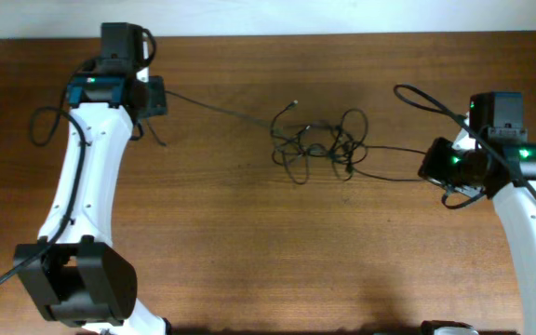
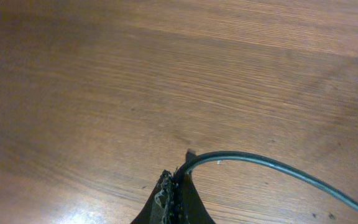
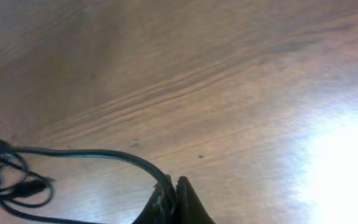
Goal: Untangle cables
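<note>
The thin black cables [image 1: 319, 144] sit as a knotted clump in the middle of the wooden bench [image 1: 249, 242]. One strand stretches left to the left hand [image 1: 159, 96], which is clamped on it. Another strand runs right to the right hand [image 1: 431, 164], also pinched tight on it.

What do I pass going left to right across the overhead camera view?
White left arm's black fingers, shut on a taut thin black cord → knotted clump of thin black cables → thin black strand → white right arm's black fingers, shut on it.
</note>
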Controlling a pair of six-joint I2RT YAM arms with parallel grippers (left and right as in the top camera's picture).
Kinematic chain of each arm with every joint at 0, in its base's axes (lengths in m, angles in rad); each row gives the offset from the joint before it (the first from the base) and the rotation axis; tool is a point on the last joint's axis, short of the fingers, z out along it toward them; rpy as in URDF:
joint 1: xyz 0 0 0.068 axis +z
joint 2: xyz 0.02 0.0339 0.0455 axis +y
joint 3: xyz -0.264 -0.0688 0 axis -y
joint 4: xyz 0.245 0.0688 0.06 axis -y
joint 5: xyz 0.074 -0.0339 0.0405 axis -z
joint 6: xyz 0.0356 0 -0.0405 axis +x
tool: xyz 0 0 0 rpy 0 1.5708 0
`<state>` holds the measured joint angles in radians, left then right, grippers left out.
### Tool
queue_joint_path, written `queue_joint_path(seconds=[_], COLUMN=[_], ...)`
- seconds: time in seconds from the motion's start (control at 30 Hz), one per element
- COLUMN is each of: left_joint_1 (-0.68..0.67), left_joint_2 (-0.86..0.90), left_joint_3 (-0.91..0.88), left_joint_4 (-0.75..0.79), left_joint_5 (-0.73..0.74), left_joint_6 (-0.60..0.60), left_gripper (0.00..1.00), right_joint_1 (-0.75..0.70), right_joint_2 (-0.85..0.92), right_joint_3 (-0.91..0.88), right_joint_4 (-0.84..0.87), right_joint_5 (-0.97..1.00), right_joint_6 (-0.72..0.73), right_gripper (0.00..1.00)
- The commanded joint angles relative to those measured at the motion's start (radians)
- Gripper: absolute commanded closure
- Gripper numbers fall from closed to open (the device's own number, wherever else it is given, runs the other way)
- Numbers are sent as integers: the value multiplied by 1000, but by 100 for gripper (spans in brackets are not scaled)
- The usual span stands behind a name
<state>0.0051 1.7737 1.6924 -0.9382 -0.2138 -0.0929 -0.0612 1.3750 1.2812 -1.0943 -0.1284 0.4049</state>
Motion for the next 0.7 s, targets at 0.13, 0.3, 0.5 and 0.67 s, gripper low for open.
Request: queue_joint_path(seconds=[0.13,0.3,0.5,0.67], left_joint_1=[46,132,144,77], left_joint_2=[-3,-3,-3,-3], left_joint_3=[6,6,6,6], left_joint_4=[-8,-48,-47,-55], left_joint_5=[-98,-218,174,532], left_joint_6=[-45,-105,-47,148], left_gripper=[100,100,100,97], right_joint_1=[45,40,76,186], right_joint_2=[57,99,115,120], right_joint_3=[14,14,14,14], right_joint_4=[26,-16,23,56], right_joint_5=[-71,9,-149,-177], right_joint_6=[-61,-30,-88,-87], right_gripper=[96,96,96,96])
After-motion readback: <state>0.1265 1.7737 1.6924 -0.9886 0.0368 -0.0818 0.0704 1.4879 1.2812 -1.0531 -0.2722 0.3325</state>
